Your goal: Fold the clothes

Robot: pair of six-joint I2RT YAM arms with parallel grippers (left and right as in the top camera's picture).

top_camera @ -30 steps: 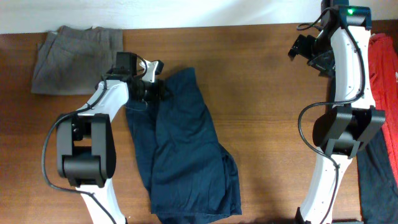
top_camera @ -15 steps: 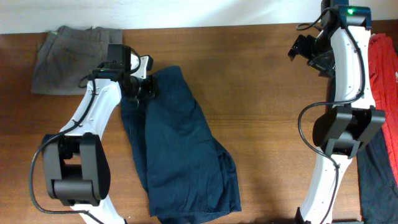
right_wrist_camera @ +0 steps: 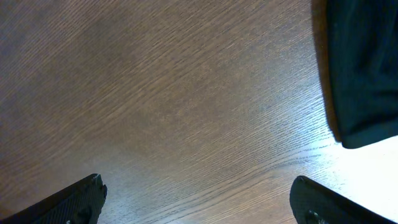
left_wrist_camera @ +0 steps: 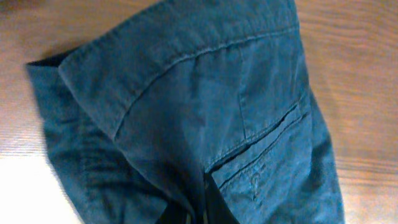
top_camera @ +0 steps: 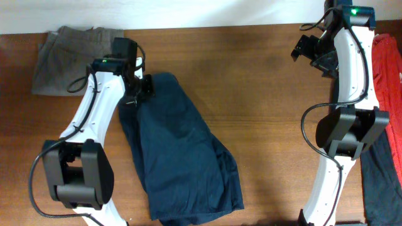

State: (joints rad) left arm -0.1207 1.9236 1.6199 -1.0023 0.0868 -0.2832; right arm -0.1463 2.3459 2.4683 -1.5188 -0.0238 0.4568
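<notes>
Trousers [top_camera: 182,157], dark navy, lie rumpled on the left half of the wooden table [top_camera: 270,125], their waistband corner pinched in the closed left gripper [top_camera: 139,90], while the right gripper [top_camera: 309,50] hangs spread wide over bare wood, near a red garment [top_camera: 389,69].

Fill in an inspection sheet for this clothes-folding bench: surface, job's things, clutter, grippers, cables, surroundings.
Surface: brown wooden table, bare in the middle.
Job's things: navy trousers lying rumpled left of centre; grey-khaki trousers at the far left corner; red garment and dark garment at the right edge.
Clutter: nothing seen.
Grippers: left gripper shut on the navy trousers' waist end; right gripper open above bare wood.
Cables: black cables looping along both arms.
Surroundings: white strip behind the table.
</notes>
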